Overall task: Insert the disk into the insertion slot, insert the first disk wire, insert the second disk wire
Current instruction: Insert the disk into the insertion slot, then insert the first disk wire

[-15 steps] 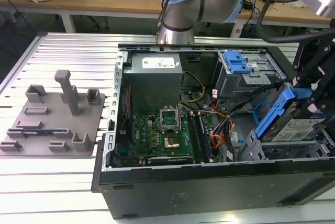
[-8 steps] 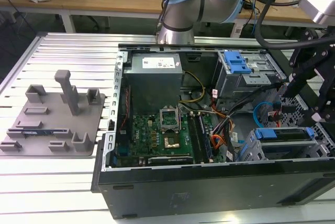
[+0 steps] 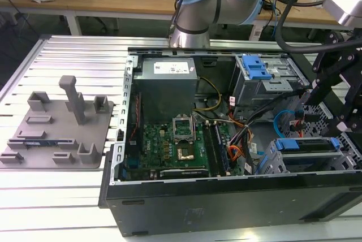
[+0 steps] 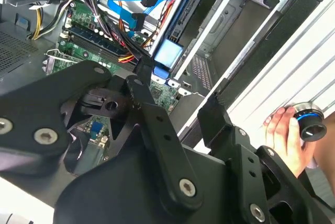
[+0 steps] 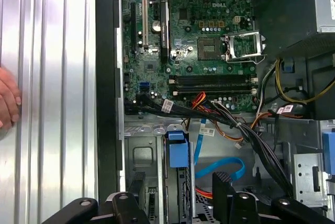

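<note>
The disk (image 3: 310, 152), silver-grey in a bright blue carrier, lies in the insertion slot (image 3: 270, 163), a low grey perforated cage at the exterior view's right corner of the open computer case. In the first wrist view the disk's blue end (image 5: 178, 149) sits in the cage (image 5: 140, 157). My gripper (image 3: 334, 106) hangs just above the cage and is open. Its black fingers (image 5: 137, 191) stand apart without touching the disk. A loose blue flat cable (image 5: 220, 169) and a black wire bundle (image 5: 246, 135) run beside the cage. The blue cable ends in a black connector.
A taller grey bay with a blue latch (image 3: 257, 69) stands behind the cage. The motherboard (image 3: 175, 146) and power supply (image 3: 167, 78) fill the case. A grey fixture plate (image 3: 56, 129) lies at the exterior view's left. A person's hand (image 4: 282, 130) holds a black knob (image 4: 310, 122) on the table.
</note>
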`<action>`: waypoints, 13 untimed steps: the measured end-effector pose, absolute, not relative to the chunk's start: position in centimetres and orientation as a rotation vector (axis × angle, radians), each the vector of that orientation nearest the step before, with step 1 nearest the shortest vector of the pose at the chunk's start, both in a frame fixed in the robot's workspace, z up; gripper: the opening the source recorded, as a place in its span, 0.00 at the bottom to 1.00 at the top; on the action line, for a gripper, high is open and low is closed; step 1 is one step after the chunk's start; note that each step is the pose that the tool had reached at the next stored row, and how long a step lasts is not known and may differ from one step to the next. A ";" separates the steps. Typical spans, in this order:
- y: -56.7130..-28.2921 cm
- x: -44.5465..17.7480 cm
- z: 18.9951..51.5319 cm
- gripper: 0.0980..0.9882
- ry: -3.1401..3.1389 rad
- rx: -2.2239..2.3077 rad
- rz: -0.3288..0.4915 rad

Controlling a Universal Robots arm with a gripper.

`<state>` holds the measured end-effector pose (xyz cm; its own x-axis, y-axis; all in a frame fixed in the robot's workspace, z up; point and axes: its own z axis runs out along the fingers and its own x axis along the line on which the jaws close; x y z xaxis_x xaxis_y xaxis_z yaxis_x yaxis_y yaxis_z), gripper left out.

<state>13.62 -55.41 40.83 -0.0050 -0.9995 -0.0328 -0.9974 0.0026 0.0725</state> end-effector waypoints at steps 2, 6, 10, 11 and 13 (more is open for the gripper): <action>-55.4 13.6 40.8 0.59 -2.204 2.196 -0.116; -55.4 13.6 40.8 0.59 -2.204 2.196 -0.116; -55.4 13.6 40.8 0.59 -2.203 2.197 -0.116; -55.3 13.6 40.8 0.59 -2.197 2.207 -0.109; -55.3 13.4 40.8 0.59 -2.214 2.227 -0.022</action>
